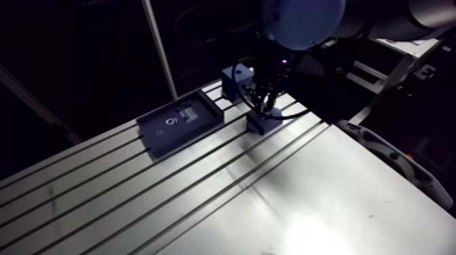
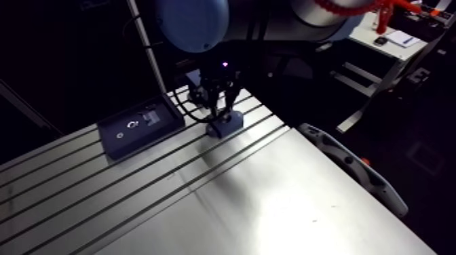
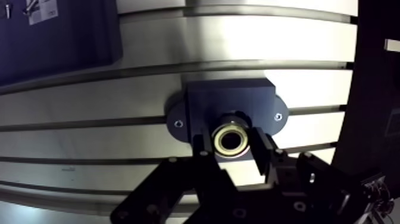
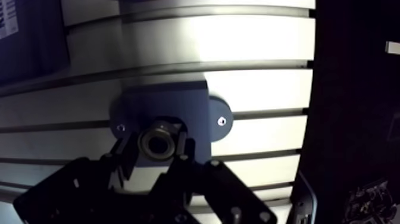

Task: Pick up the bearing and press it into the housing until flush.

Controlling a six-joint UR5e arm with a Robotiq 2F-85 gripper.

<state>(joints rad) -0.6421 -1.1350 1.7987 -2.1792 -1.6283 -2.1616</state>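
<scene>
As far as I can see from where I stand, the left part of the slotted surface [image 1: 305, 197] carries a dark flat tray [image 1: 180, 122] towards the far edge. There is a small ring-like part and a pale label on it, and what the small part is I cannot make out.

Moving right, near the tray's right edge but apart from it, sits the housing [image 3: 229, 104]. It is a dark blue block with a rounded ear on each side and a screw in each ear, set across one of the slots. The hand [image 3: 233, 148] hangs straight over it. Its two fingers [image 3: 262, 152] are pinching the bearing [image 3: 231, 139], a brass-coloured ring, with one finger on each side.

The bearing is over the housing, its hole facing up towards the hand. So the part to be pressed is not off to any side. It lies directly under the hand, with the ring's axis in line with the hand's own downward line. I judge the push has to go straight down along that axis, since any tilt would likely cock the ring in the bore. Whether it has entered the bore or sits flush I cannot tell.

Behind the housing, nearer the far edge, stands a second bluish block [image 1: 235, 80]. Further right, beyond the surface's right edge, lies a long grey curved bar [image 1: 400, 163].
</scene>
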